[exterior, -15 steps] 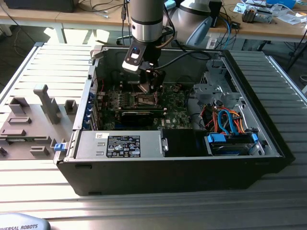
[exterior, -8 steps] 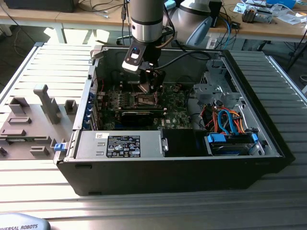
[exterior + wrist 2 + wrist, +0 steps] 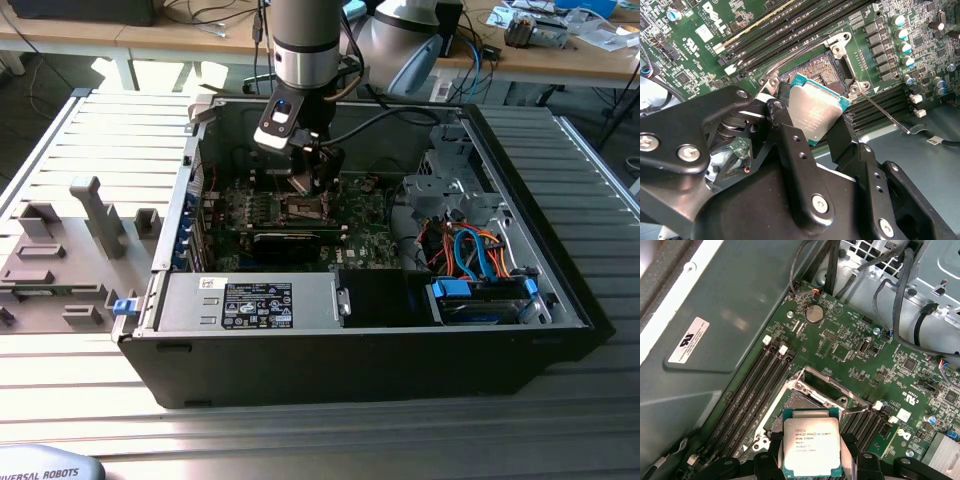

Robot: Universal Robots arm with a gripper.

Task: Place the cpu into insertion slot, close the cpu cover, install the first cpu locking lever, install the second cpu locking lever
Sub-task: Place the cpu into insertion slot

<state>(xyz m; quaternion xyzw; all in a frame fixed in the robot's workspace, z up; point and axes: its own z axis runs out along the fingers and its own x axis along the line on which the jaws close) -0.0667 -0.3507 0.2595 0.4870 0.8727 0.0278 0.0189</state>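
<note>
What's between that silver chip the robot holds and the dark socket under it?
Nothing solid: in the first wrist view the cpu, held by the gripper, hangs over the bare insertion slot, its cpu cover swung up.

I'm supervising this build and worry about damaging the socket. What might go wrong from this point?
The gripper holds the cpu by its edges above the insertion slot; a slip might drop it there uncontrolled. In the second wrist view the cpu looks tilted against the slot, so it may seat askew. The raised cpu cover could snag it.
</note>
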